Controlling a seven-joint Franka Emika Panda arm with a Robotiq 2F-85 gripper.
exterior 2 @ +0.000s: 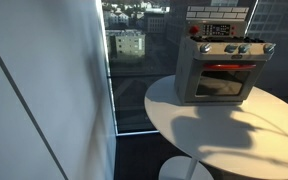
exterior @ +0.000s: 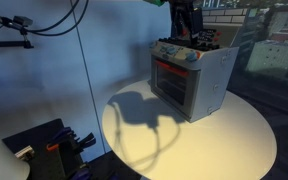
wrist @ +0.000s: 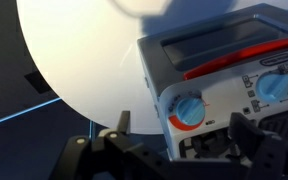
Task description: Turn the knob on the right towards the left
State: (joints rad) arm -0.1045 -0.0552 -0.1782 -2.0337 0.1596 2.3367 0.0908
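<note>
A grey toy oven (exterior: 199, 85) with a red door handle stands on a round white table and shows in both exterior views (exterior 2: 219, 75). Its top panel carries a row of blue knobs (exterior 2: 267, 47). In the wrist view one blue knob with an orange ring (wrist: 189, 110) lies between my two black fingers, and a second blue knob (wrist: 275, 87) sits at the frame's right edge. My gripper (wrist: 182, 126) is open, its fingers apart on either side of the ringed knob and not touching it. In an exterior view the gripper (exterior: 189, 38) hangs just over the oven's top.
The round white table (exterior: 224, 145) has bare surface in front of the oven (exterior 2: 234, 125). A window wall stands behind the table (exterior 2: 129, 60). Black gear lies on a dark stand beside the table (exterior: 54, 145), and cables hang in the air.
</note>
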